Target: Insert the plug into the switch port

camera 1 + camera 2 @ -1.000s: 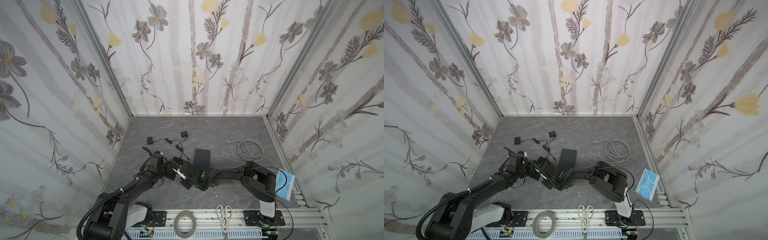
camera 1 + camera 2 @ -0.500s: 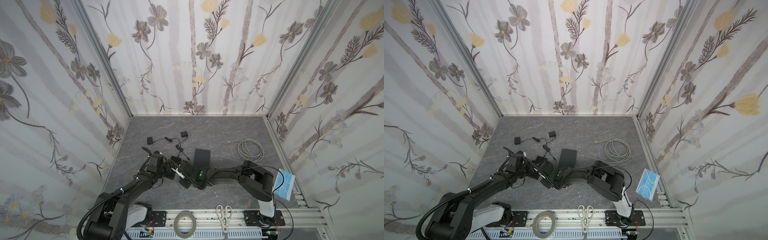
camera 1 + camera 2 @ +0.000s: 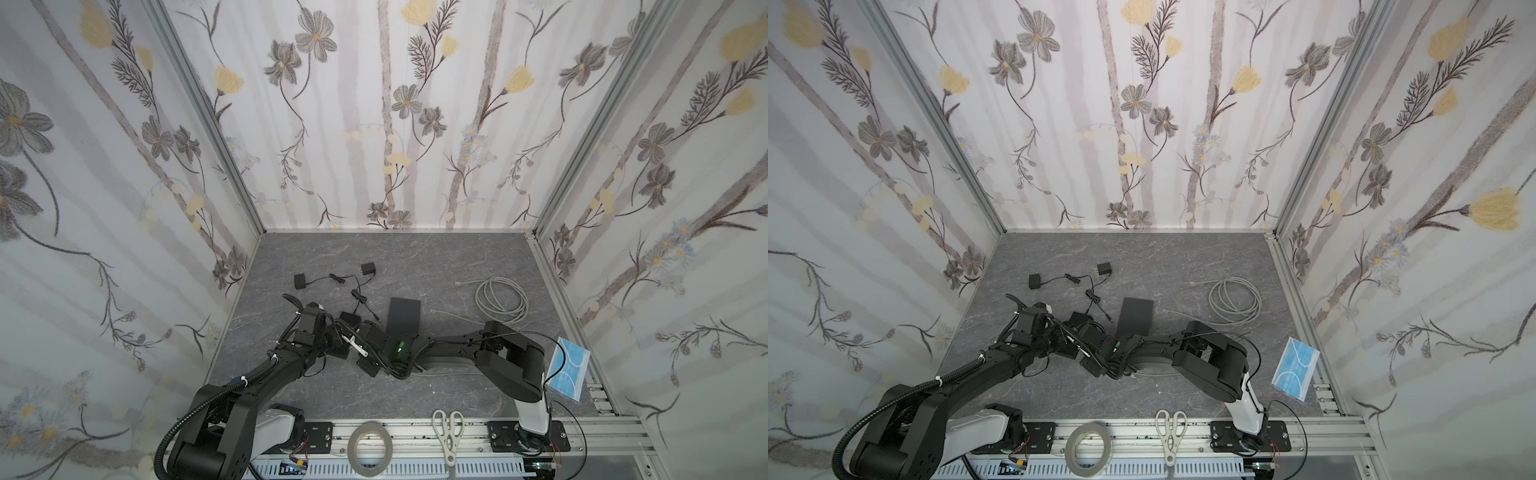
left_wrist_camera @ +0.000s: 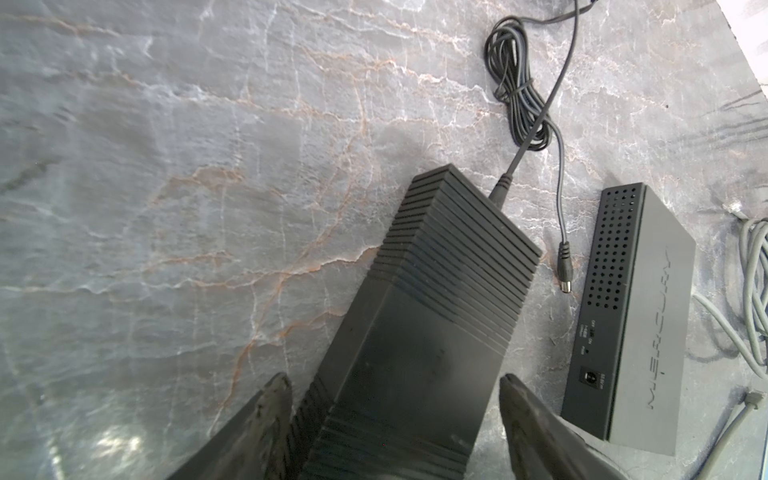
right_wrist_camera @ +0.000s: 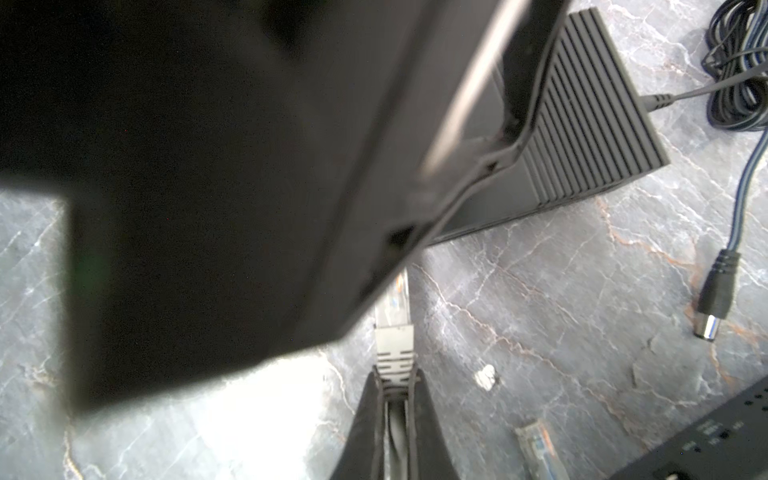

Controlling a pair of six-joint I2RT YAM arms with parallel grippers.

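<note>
The switch [image 4: 636,316] is a black box marked MERCURY, lying flat mid-table in both top views [image 3: 405,316] [image 3: 1136,316]; its ports do not show. My right gripper [image 5: 397,376] is shut on the grey plug [image 5: 392,332], whose clear tip disappears under the blurred dark body of the left arm. In a top view this gripper [image 3: 365,353] sits low, left of the switch's near end. My left gripper [image 4: 392,390] stands open, its fingers [image 4: 274,399] on either side of a ribbed black box [image 4: 449,270] with a cord.
A barrel connector [image 4: 565,274] lies between the ribbed box and the switch. A loose clear plug [image 5: 536,444] rests beside the switch corner. A grey cable coil [image 3: 500,299] lies at the right, two small black adapters [image 3: 300,281] behind, a blue mask [image 3: 567,368], scissors [image 3: 448,432] and tape roll [image 3: 371,446] at the front.
The right arm has slid slightly to the left with the plug. The left arm has stayed where it was.
</note>
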